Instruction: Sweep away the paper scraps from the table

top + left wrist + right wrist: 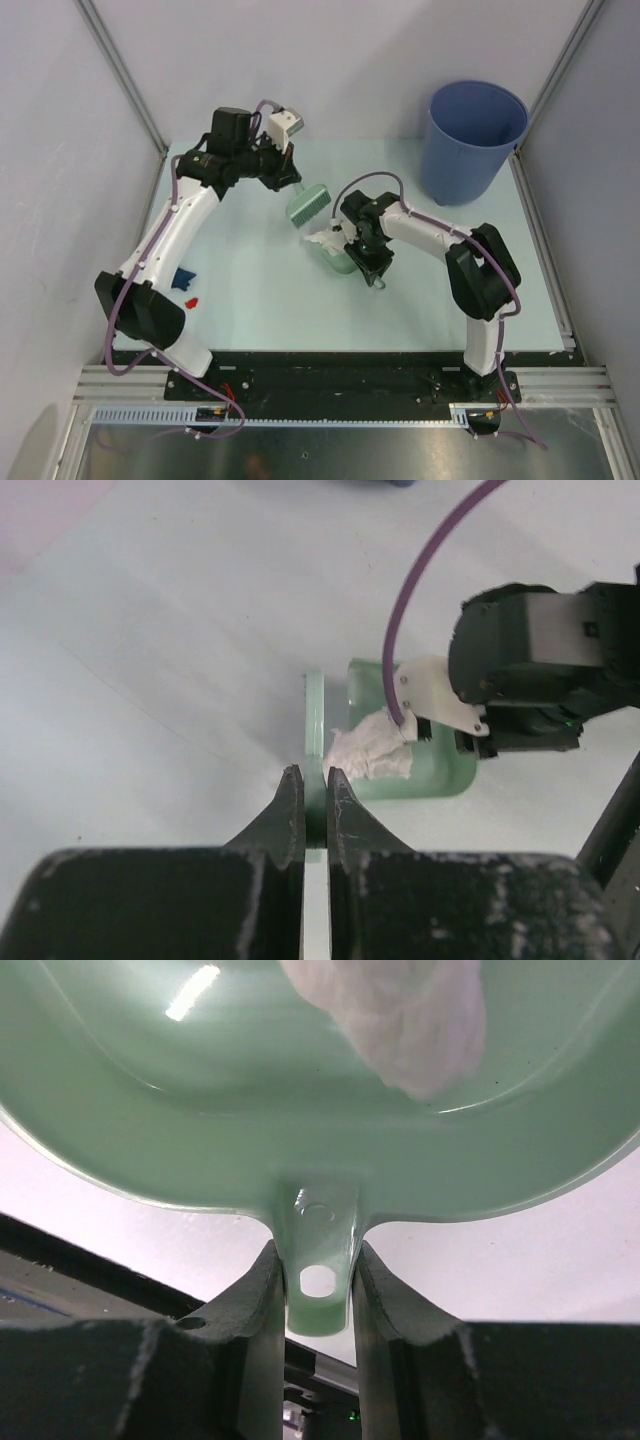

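Top external, left gripper point(290, 184) extended forward, clamped on brush point(308, 205); right gripper point(371, 266) folded inward, pinching dustpan point(337, 263)

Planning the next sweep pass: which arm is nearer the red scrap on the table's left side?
Left. The left arm runs right beside the red scrap, just left of it. The right arm is well to its right, across the table, holding the dustpan.

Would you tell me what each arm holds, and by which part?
Left fingers: brush, by its handle. Right fingers: dustpan, by its handle tab.
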Robot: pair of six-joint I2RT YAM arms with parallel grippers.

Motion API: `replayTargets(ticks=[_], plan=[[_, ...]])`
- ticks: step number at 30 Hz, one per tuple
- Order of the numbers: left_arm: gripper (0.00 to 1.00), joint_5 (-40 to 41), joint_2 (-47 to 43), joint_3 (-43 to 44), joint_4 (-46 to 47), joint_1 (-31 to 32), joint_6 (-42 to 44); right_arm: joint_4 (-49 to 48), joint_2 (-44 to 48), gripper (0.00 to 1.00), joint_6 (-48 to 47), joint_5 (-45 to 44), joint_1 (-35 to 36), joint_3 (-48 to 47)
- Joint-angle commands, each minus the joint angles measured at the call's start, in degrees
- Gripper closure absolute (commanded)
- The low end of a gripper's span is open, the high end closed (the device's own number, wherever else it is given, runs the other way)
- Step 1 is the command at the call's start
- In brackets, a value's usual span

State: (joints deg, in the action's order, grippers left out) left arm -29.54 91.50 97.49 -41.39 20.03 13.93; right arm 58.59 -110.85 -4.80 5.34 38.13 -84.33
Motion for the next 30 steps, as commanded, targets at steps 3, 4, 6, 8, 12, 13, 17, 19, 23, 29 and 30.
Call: replayTargets(ticks=[3,4,6,8,12,13,17,19,23,29,30], plan=[[1.0,-0.4,-3.3,3.1,0.1,-1.9,-1.0,-1.5,3.5,1.0,-1.4,2.7,1.2,-0.6],[1.0,0.1,-3.5,3.1,0.1,-2.3,-1.0,-1.3,3.1,1.0,-1.3,2.7,1.2,-0.6],[1.0,0.7,-4.2,3.1,0.1,-4.5,-1.5,-1.2,3.2,1.0,-1.2,2.8,1.4,-0.5],[1.0,0.6,-5.3,3.6,0.2,-7.3,-2.0,-1.4,3.4,1.0,-1.4,3.4,1.5,-0.5],[1.0,2.6,-8.0,3.6,0.1,-11.1,-0.3,-1.5,4.8,1.0,-2.0,3.4,1.9,-1.1],[1.0,3.7,-8.7,2.6,0.1,-11.6,0.1,-1.5,5.3,1.0,-2.0,3.2,1.9,-1.3],[1.0,6.0,-12.2,-1.9,0.2,-14.2,2.7,0.1,7.2,1.0,-1.6,2.2,2.0,-2.8],[1.0,6.5,-14.0,-5.8,0.1,-14.8,3.6,2.1,7.8,1.0,-1.4,0.6,2.0,-4.8],[1.0,7.7,-16.6,-11.9,0.1,-16.7,6.0,6.5,8.8,1.0,-1.2,-2.0,1.4,-9.9],[1.0,8.1,-20.0,-18.4,0.1,-19.9,7.4,11.8,9.5,1.0,-1.2,-3.5,-1.4,-16.1],[1.0,8.1,-20.3,-19.1,0.1,-21.4,7.6,12.2,9.8,1.0,-1.4,-3.2,-1.9,-16.9]])
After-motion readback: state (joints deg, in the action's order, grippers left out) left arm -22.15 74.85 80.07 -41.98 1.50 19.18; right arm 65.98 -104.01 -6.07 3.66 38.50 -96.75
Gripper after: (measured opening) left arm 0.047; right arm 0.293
